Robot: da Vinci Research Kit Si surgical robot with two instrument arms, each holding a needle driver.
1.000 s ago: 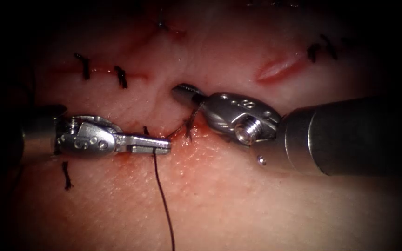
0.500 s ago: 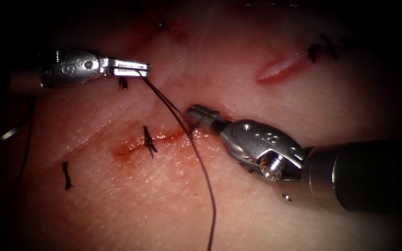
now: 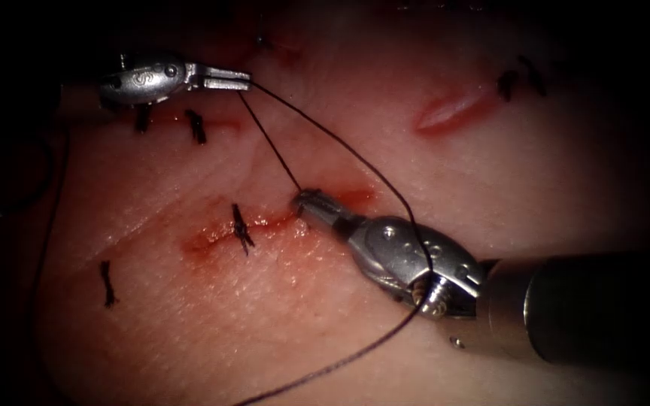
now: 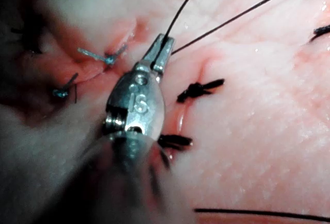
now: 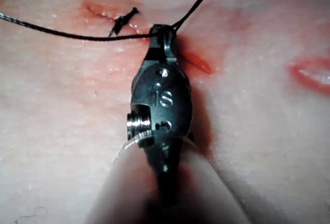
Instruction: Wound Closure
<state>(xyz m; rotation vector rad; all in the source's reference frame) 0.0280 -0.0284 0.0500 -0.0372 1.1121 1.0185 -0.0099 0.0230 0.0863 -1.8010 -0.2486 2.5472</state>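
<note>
My left tool (image 3: pixel 238 79) clamps thread (image 3: pixel 272 143) up-left of cut (image 3: pixel 265 223); my right tool (image 3: pixel 304 201) grips same thread near cut's middle; strand runs taut diagonally between us; needle position: cannot tell.

Dark thread (image 3: pixel 340 146) runs taut from the tissue's (image 3: pixel 212 316) red-stained cut (image 3: pixel 265 223) to upper left.

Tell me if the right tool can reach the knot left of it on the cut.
Probably yes: right tool sits just right of the knot, bare tissue between. But its shut jaws hold thread, as does the left tool.
</note>
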